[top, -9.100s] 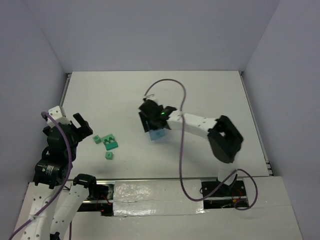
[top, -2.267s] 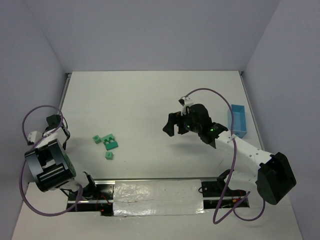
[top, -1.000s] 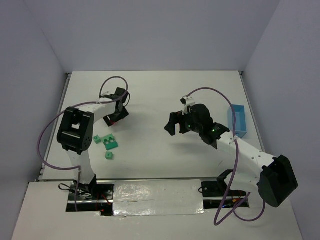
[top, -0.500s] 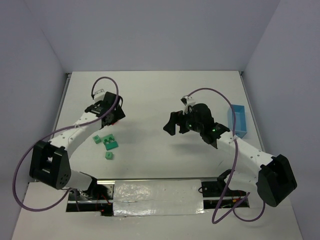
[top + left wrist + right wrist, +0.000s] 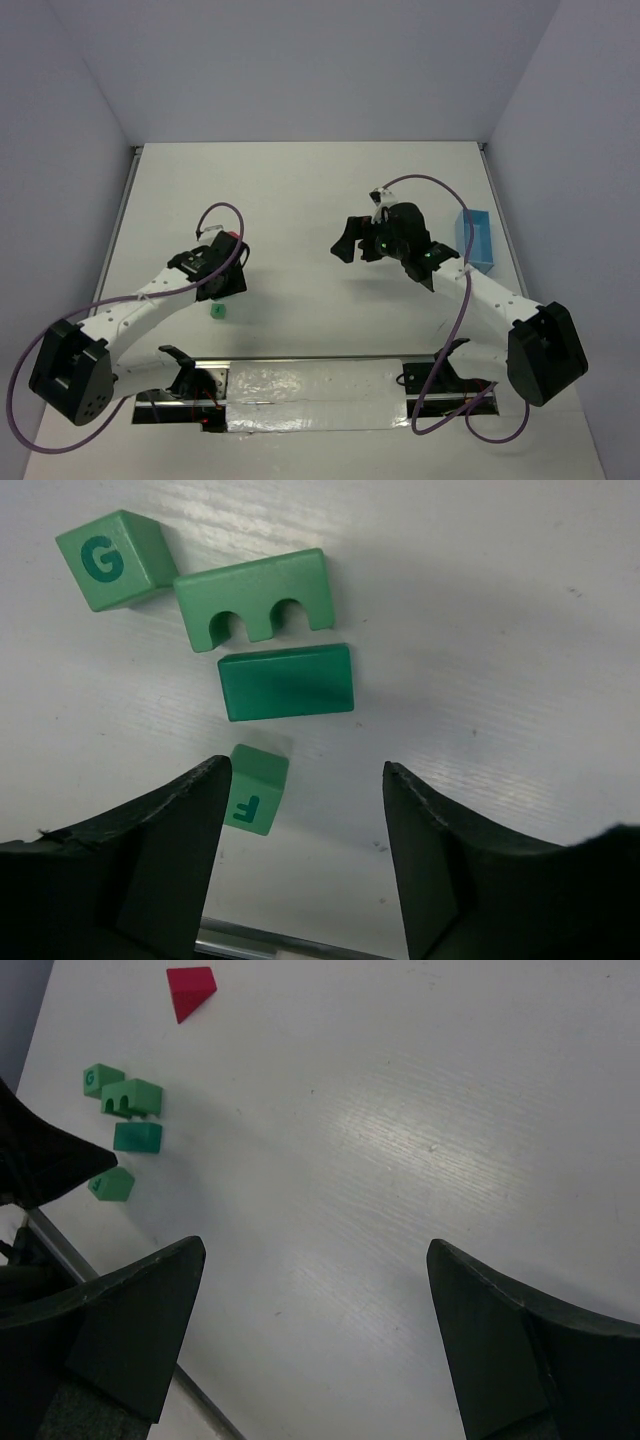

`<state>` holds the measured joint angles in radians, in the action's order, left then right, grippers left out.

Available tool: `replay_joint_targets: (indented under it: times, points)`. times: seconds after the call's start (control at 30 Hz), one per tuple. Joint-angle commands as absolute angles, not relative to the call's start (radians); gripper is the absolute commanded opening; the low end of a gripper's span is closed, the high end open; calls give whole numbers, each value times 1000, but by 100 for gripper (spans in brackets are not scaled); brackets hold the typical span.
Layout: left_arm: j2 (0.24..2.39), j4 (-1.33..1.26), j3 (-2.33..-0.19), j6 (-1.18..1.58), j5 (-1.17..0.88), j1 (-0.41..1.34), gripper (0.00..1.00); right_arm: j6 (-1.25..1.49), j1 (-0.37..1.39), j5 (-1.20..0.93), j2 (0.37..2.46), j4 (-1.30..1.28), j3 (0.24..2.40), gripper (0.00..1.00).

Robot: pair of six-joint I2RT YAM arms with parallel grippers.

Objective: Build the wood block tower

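In the left wrist view four green blocks lie on the white table: a G cube, an arch block, a dark flat brick and an F cube. My left gripper hangs open over them with nothing between its fingers, and the F cube sits just off its left fingertip. From above, the left gripper hides most of the blocks. Only the F cube and the red wedge show. My right gripper is open and empty at mid-table, and its view takes in the red wedge.
A light blue tray stands at the right side of the table behind the right arm. A metal rail runs along the table's near edge, just past the F cube. Purple cables loop above both arms.
My left arm has swung back from the far left of the table toward the near edge and now hovers over the green blocks. The right gripper has barely shifted.
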<state>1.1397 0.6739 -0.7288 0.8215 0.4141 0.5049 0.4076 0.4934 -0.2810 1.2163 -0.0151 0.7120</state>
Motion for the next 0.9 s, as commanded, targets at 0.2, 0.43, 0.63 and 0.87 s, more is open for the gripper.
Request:
replay_joint_targets:
  times: [0.2, 0.43, 0.63, 0.87]
  points:
    - [1161, 709, -652, 960, 428, 509, 75, 397, 491, -268, 1177, 6, 703, 99]
    - [1172, 661, -589, 976, 390, 509, 71, 391, 491, -278, 1178, 6, 703, 99]
    - [1158, 650, -577, 977, 396, 508, 53, 388, 494, -273, 1178, 6, 703, 100]
    - [1126, 641, -600, 954, 336, 540, 21, 385, 491, -241, 1167, -15, 706, 100]
